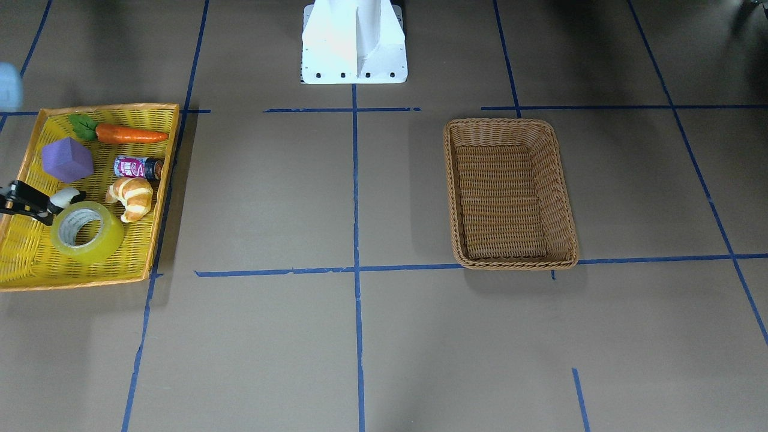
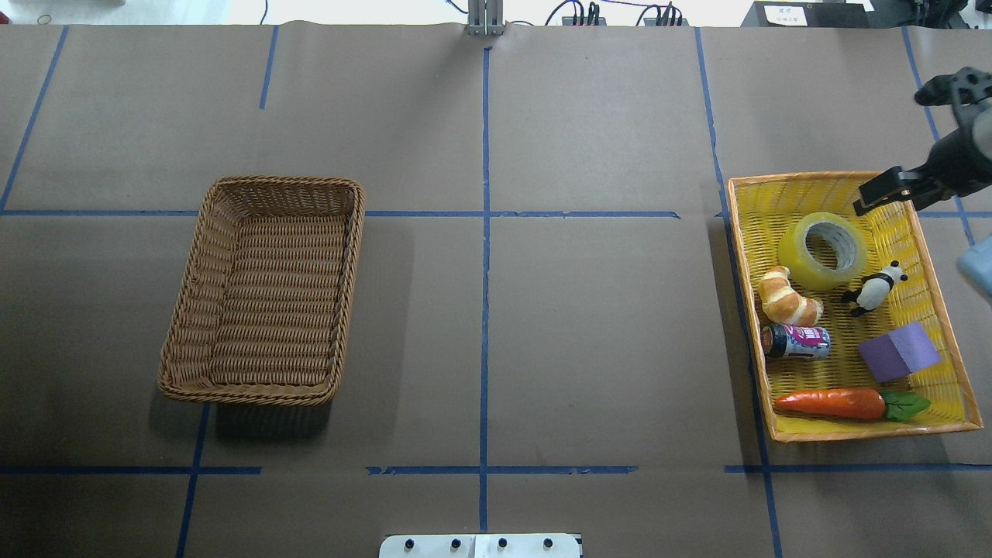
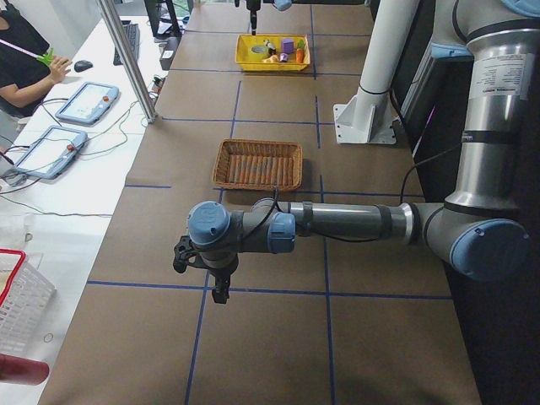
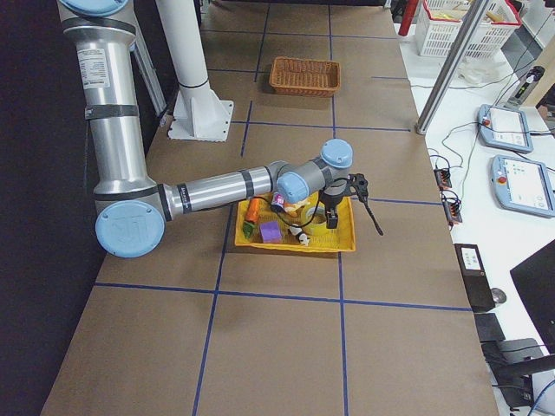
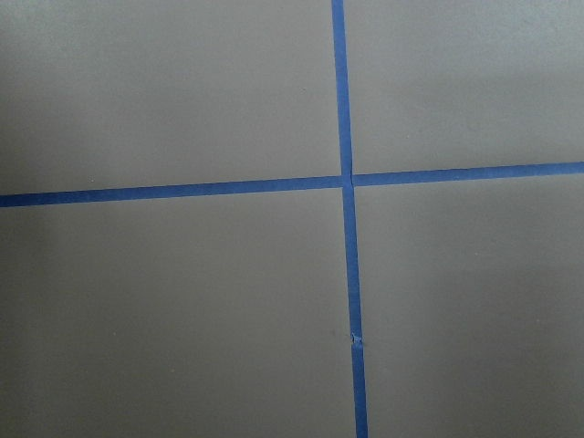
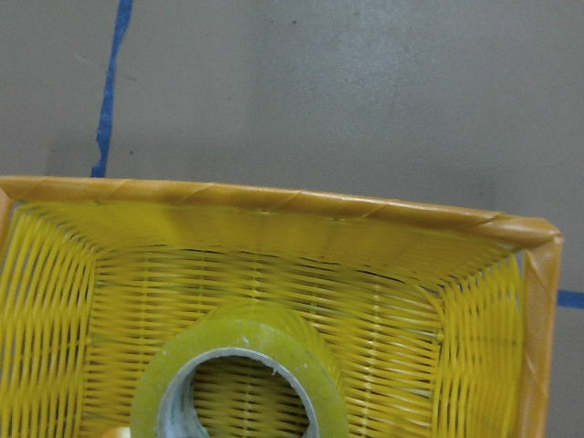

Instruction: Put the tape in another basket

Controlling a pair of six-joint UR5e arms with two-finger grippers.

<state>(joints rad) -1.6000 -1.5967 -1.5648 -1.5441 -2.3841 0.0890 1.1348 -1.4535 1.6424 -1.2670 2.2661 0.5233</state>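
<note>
The tape [image 2: 823, 250], a yellow-green roll with a grey-white core, lies flat in the yellow tray [image 2: 814, 179] at its far end. It also shows in the front view [image 1: 87, 232] and in the right wrist view [image 6: 239, 379]. My right gripper [image 2: 880, 194] is open and empty, hovering over the tray's far right corner, just beyond the tape [image 4: 317, 218]. The brown wicker basket [image 2: 283, 183] stands empty on the left half of the table. My left gripper [image 3: 207, 274] shows only in the exterior left view, over bare table, and it is open.
The tray also holds a croissant [image 2: 789, 301], a toy panda [image 2: 872, 288], a small can [image 2: 797, 342], a purple block [image 2: 899, 351] and a carrot [image 2: 833, 403]. The white robot base [image 1: 354, 42] stands at the table's middle edge.
</note>
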